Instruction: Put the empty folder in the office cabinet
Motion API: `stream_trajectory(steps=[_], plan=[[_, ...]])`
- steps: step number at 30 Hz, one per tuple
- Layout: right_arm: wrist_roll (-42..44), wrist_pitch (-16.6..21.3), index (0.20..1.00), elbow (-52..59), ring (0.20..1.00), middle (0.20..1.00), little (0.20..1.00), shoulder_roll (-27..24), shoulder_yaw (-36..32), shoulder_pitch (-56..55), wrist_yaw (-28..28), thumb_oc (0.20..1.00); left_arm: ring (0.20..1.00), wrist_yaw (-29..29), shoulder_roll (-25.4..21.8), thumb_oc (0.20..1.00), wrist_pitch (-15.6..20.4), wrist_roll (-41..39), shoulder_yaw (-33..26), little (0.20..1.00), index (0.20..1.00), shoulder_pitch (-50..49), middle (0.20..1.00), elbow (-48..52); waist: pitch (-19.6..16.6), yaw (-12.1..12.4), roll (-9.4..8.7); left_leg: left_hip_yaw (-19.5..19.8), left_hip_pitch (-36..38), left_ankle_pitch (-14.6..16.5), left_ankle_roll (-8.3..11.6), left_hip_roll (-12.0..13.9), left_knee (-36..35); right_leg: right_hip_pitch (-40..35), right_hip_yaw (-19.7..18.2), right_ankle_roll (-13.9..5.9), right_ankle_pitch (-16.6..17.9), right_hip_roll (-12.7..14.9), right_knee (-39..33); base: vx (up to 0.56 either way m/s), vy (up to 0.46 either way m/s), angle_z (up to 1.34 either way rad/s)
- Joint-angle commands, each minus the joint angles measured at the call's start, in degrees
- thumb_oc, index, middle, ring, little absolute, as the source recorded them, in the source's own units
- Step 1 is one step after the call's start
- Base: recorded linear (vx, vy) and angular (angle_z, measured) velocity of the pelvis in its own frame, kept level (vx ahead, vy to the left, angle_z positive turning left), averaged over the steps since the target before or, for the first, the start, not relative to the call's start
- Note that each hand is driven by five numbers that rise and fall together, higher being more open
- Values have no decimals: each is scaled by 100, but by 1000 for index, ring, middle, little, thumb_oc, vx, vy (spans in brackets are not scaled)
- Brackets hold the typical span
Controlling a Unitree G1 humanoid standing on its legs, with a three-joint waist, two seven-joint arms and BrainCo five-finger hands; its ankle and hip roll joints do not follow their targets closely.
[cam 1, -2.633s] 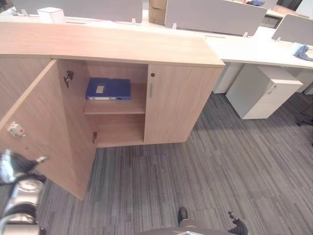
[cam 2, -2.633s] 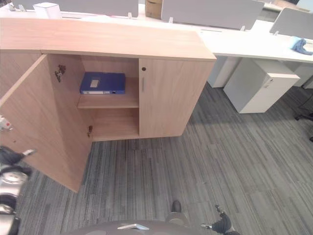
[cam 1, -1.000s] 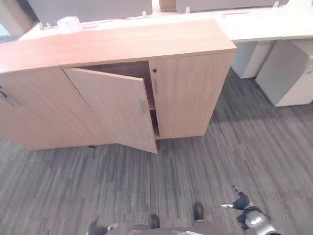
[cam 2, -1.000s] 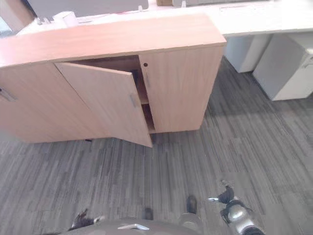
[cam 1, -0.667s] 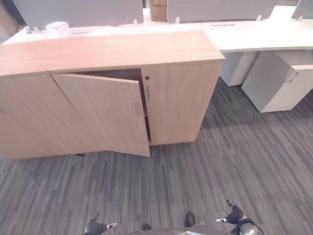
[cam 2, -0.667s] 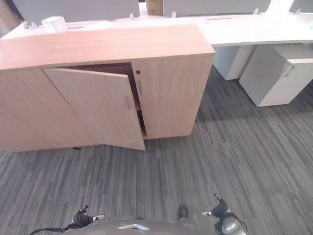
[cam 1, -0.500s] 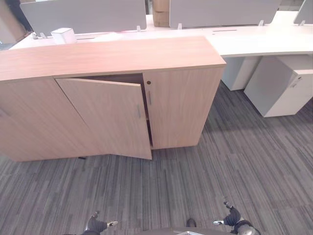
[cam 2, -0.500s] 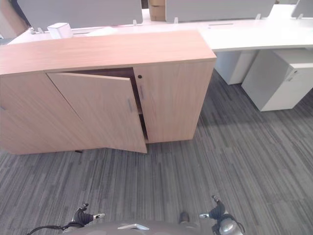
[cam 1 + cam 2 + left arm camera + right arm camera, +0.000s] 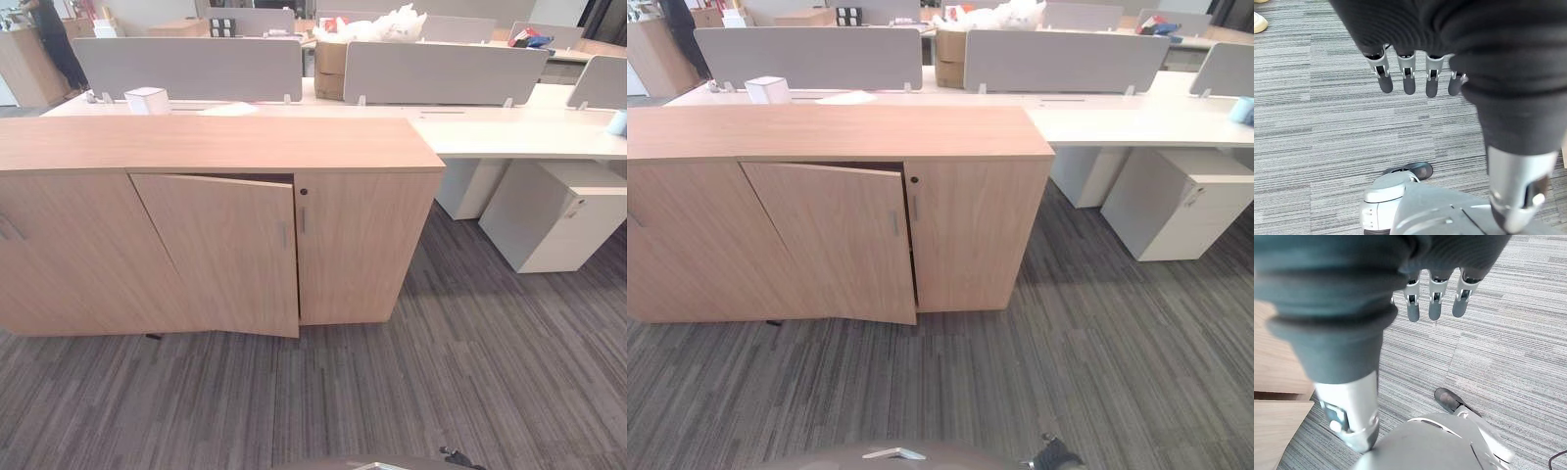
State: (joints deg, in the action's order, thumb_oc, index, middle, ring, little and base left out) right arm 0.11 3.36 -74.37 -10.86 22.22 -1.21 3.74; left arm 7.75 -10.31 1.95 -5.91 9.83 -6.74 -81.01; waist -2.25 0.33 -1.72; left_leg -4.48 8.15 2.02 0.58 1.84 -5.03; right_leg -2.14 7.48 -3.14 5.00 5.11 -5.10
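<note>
Wooden cabinet [image 9: 220, 225]: its door [image 9: 227, 250] hangs slightly ajar, needing a last push. Both my left hand [image 9: 1415, 73] and right hand [image 9: 1435, 296] hang straight-fingered, empty.

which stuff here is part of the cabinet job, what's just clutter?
Job: office cabinet; its ajar door; left hand and right hand, both open, holding nothing.

Clutter: white desk; drawer pedestal; cardboard box; grey dividers.

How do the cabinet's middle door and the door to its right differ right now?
The middle door stands slightly ajar, its handle edge swung out from the cabinet, leaving a dark gap at the top. The right door sits flush and closed, with a small round lock near its top corner. Both are light wood with slim vertical handles.
</note>
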Motion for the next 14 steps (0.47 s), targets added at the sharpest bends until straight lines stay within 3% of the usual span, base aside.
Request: stream_trajectory(steps=[1,14], plan=[[-125,-44,1000,-266,1000,1000,1000,-112,198,326,26,1000,1000,-4,-52,1000,22,-102,-34,1000,1000,446,1000,-316,120,-30,43,-12,-138,-41,153,-133,3,-217,-68,-215,-343,-92,120,0,0,0],[-75,-76,1000,-329,1000,1000,1000,-141,135,309,67,1000,1000,36,-87,1000,-6,-194,-87,1000,1000,474,1000,-314,109,-34,70,-16,-97,-30,166,-121,3,-247,-68,-213,-359,-104,99,0,0,0]])
